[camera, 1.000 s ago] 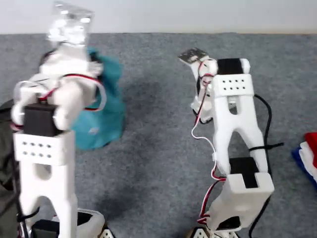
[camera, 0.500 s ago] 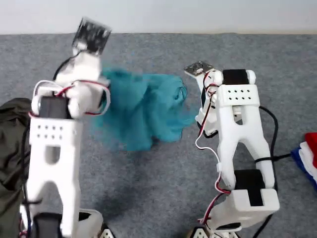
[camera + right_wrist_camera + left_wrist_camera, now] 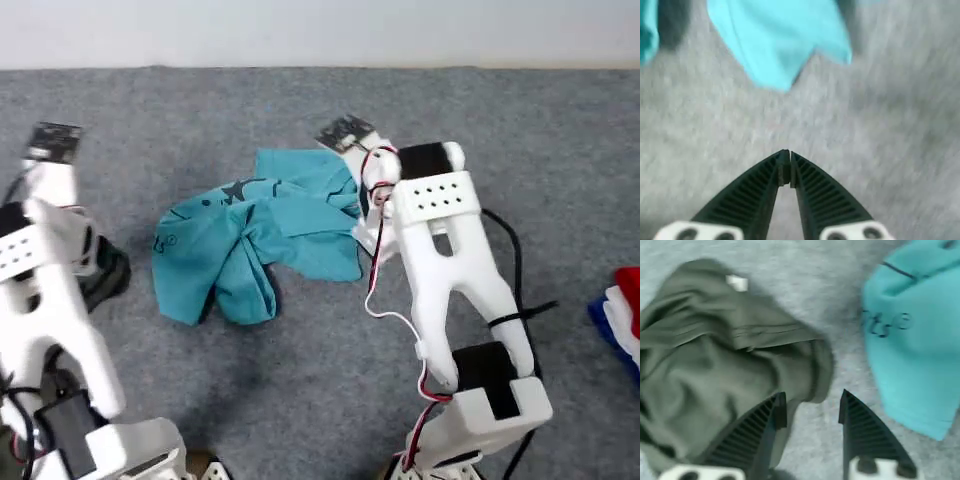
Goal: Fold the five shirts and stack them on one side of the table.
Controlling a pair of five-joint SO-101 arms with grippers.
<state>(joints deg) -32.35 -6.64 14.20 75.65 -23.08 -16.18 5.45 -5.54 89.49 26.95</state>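
Covering the whole scene, the grey felt table (image 3: pixel 300 400) carries a crumpled teal shirt (image 3: pixel 260 235) at its middle, bunched and twisted, not yet laid flat. A dark olive shirt (image 3: pixel 715 365) lies heaped near it on the left arm's side. A red, white and blue folded stack (image 3: pixel 622 310) sits at the far right edge. The left gripper (image 3: pixel 812 405) hangs over the olive shirt's edge, jaws parted and empty. The right gripper (image 3: pixel 784 167) hovers over bare felt near the teal hem, jaws closed on nothing. Flattening probably comes first: each gripper should pinch a single layer at opposite corners and draw them apart gently, keeping clear of the olive shirt.
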